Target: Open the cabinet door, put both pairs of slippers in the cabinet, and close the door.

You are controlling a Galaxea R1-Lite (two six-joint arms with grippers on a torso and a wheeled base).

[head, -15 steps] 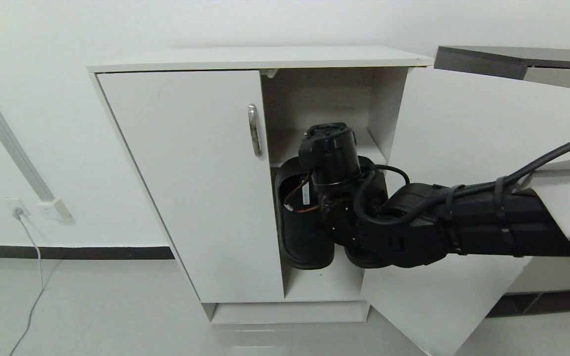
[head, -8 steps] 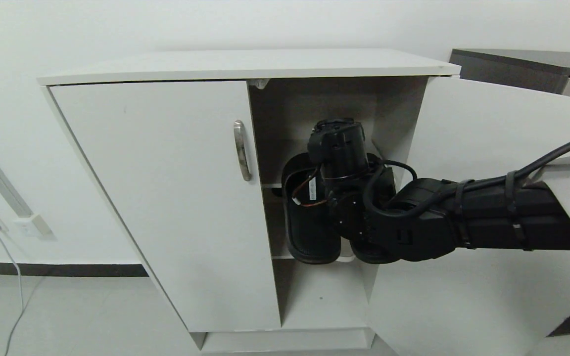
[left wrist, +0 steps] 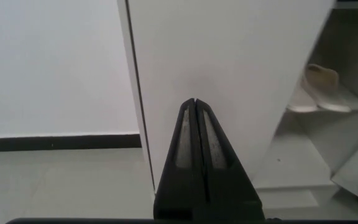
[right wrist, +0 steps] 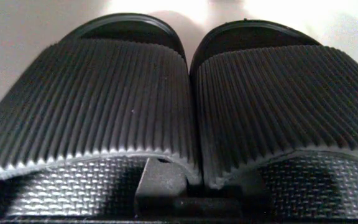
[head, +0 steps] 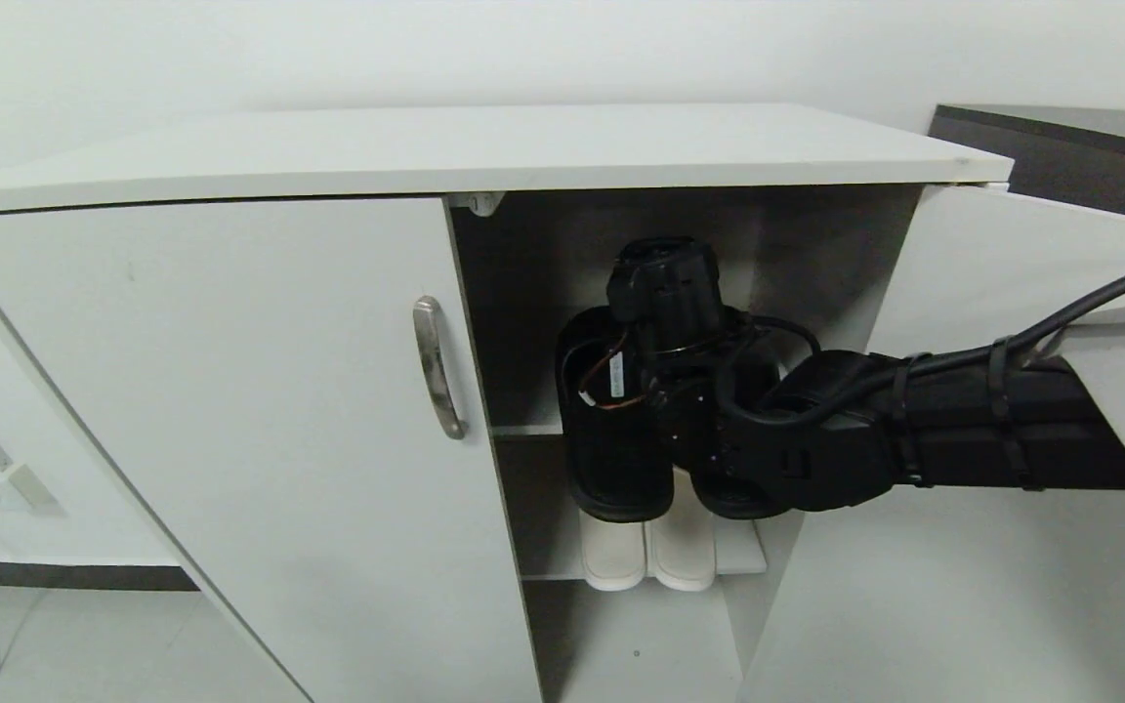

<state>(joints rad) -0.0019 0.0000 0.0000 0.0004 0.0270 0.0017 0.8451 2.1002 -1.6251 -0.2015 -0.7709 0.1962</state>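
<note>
Head view: camera now closer to cabinet (head: 475,146); right gripper (right wrist: 163,183) clamps black slippers (head: 611,469), lengthwise inward, toes rearward; left gripper (left wrist: 194,106) closed, empty.

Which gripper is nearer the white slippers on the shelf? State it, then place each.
Right. The right gripper, holding the black slippers, sits in the cabinet opening above the white slippers. The left gripper is shut outside, facing the closed door, farther off.

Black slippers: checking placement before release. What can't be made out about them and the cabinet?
Head view: whether black slippers touch upper shelf; right arm covers that.
Head view: white slippers' far ends, behind black slippers.
Head view: cabinet base, below the bottom edge.
</note>
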